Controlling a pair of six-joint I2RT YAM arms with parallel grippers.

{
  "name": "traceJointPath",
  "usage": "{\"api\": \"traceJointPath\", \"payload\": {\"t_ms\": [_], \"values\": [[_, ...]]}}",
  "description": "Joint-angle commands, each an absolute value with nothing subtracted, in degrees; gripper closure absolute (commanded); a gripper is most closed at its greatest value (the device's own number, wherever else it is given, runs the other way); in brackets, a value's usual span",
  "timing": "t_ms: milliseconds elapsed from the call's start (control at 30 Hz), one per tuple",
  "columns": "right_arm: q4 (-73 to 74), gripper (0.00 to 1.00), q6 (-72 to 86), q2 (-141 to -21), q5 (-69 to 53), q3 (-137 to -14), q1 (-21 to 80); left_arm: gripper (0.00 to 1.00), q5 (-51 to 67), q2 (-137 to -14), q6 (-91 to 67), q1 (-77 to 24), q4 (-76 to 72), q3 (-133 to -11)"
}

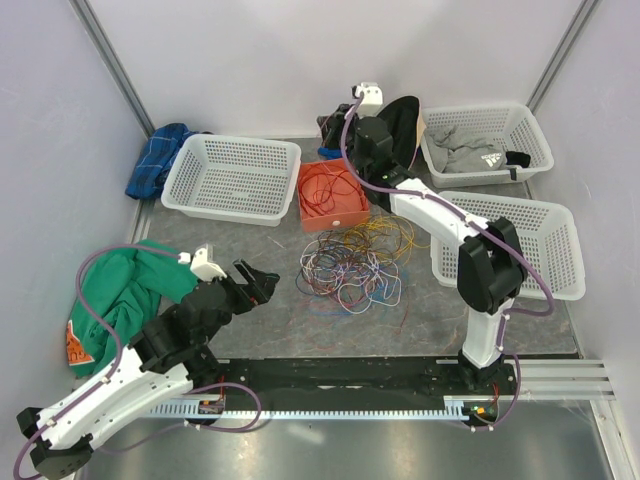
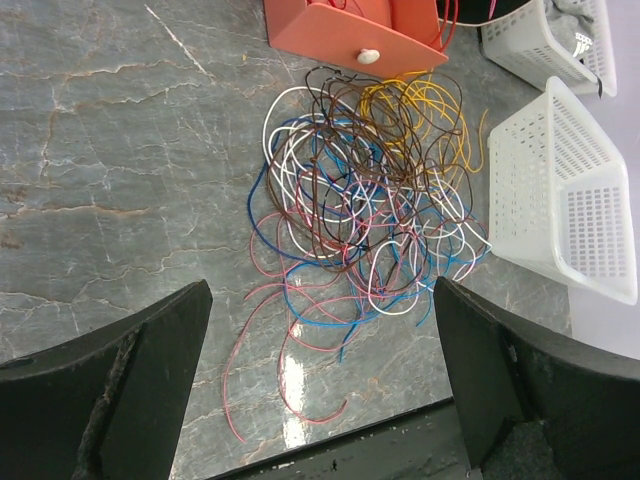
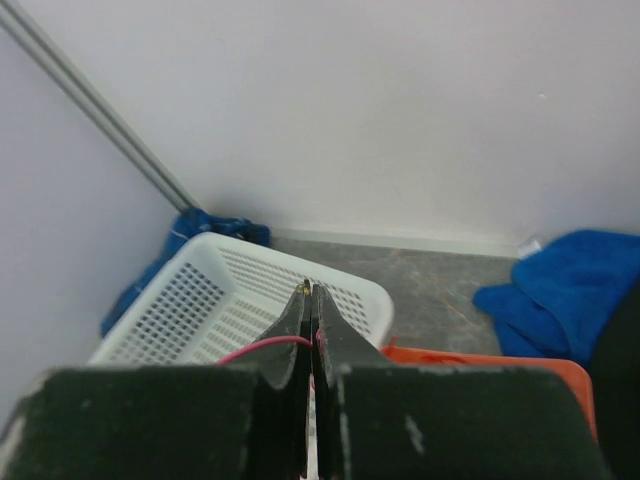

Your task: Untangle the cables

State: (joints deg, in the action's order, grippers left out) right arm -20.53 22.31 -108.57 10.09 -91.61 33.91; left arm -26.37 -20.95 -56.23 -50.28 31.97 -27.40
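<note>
The cables (image 1: 350, 262) lie in a loose tangle of red, blue, white, yellow, brown and purple loops on the grey table; the left wrist view shows the same cables (image 2: 365, 205) just ahead of the fingers. My left gripper (image 1: 258, 284) hovers to the left of the tangle, open, and in its own view the left gripper (image 2: 320, 290) holds nothing. My right gripper (image 3: 311, 290) is shut on a thin red cable (image 3: 262, 348). From above, the right gripper (image 1: 328, 130) is raised over the far edge of the orange box (image 1: 352, 214), which holds red cable loops (image 1: 328, 188).
A white basket (image 1: 232, 180) stands left of the orange box. Another basket (image 1: 530, 240) stands right of the tangle. A third basket (image 1: 520, 110) at the back right holds grey clothing. Green cloth (image 1: 120, 290) lies at the left, blue cloth (image 1: 158, 158) at the back left.
</note>
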Motion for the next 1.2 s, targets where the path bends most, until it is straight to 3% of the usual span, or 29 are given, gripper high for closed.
{"api": "traceJointPath", "payload": {"t_ms": [0, 333, 767, 1167], "values": [[-28.7, 1.00, 27.7, -105.8, 7.0, -98.1, 34.0, 0.00, -26.0, -21.3, -58.9, -50.4, 29.6, -27.0], [-30.4, 1.00, 36.1, -110.2, 4.5, -106.9, 33.8, 0.00, -26.8, -20.7, -58.5, -50.4, 29.7, -27.0], [-36.3, 1.00, 36.5, -114.3, 4.5, -88.3, 28.3, 0.00, -26.5, -21.6, -59.0, -50.4, 29.4, -26.2], [-41.3, 1.00, 39.1, -115.2, 0.1, -87.8, 28.7, 0.00, -26.6, -22.9, -59.3, -50.4, 28.0, -25.4]]}}
